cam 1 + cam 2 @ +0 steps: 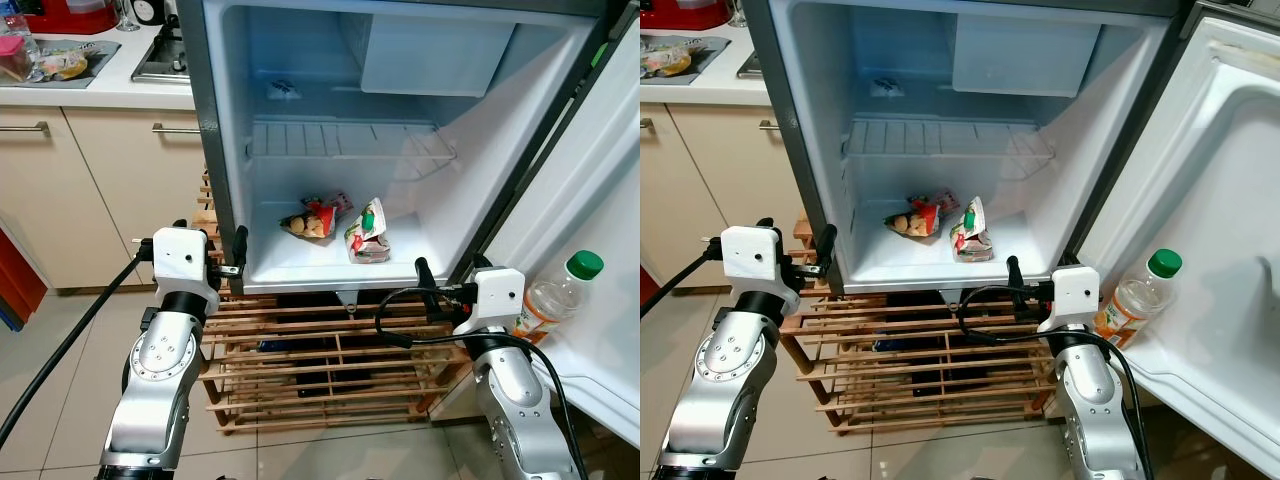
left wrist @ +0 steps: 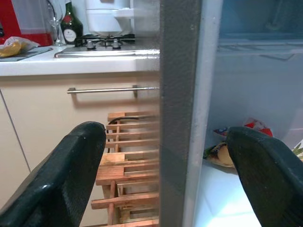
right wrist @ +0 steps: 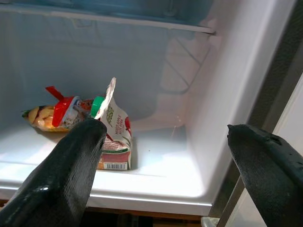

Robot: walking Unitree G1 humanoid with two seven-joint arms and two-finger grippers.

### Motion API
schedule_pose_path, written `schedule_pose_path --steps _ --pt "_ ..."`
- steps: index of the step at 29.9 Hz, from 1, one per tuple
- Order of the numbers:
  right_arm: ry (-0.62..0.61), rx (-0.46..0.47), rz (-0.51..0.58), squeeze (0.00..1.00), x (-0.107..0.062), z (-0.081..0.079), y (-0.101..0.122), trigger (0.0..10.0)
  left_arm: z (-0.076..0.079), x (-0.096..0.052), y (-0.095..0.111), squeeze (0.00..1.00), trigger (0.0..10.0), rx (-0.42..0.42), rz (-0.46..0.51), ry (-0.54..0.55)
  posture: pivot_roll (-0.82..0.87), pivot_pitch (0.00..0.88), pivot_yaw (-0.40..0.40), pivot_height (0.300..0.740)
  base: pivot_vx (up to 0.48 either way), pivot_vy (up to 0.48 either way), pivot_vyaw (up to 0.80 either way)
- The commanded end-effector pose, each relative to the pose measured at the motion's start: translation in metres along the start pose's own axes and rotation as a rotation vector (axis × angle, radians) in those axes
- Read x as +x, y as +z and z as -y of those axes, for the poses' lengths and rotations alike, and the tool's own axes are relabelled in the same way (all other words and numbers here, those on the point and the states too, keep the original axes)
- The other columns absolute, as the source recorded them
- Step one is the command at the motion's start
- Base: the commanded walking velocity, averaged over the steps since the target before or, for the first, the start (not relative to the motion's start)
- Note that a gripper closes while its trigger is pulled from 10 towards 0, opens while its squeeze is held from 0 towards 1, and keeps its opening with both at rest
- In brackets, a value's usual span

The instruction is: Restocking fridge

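The fridge (image 1: pixel 420 110) stands open. On its white floor lie a carton with a green cap (image 1: pixel 368 233) and, just beside it on the left, a bag of snacks with a red clip (image 1: pixel 310 222). The wire shelf (image 1: pixel 350 140) above them carries nothing. In the door shelf (image 1: pixel 600 370) a plastic bottle with a green cap (image 1: pixel 552 296) stands upright.

The left claw (image 2: pixel 163 175) is wide open, with one finger on each side of the fridge's grey left wall, holding nothing. The right claw (image 3: pixel 163 165) is also wide open and empty, in front of the fridge floor, near the carton. Below the fridge stands a wooden rack (image 1: pixel 320 370).
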State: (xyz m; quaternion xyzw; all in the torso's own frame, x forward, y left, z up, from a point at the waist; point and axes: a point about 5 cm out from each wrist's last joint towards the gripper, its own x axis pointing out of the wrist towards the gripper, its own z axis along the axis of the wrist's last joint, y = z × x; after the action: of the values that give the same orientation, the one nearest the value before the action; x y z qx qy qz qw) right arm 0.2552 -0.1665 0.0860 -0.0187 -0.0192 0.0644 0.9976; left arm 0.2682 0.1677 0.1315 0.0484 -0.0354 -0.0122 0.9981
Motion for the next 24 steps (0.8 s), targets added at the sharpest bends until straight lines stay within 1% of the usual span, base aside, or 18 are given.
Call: schedule_pose_path --steps 1,24 --pt "0.0 0.002 0.009 0.0 0.0022 0.0023 0.0036 10.0 0.0064 0.0016 -0.0005 0.0 10.0 -0.003 -0.003 -0.027 -0.08 0.0 -0.039 0.74 -0.251 -0.247 0.0" --pt "0.022 -0.01 -0.005 0.0 0.0047 -0.0004 0.001 10.0 0.0092 0.003 -0.0011 0.0 10.0 -0.012 0.001 -0.034 -0.07 0.0 -0.042 0.74 -0.263 -0.252 0.0"
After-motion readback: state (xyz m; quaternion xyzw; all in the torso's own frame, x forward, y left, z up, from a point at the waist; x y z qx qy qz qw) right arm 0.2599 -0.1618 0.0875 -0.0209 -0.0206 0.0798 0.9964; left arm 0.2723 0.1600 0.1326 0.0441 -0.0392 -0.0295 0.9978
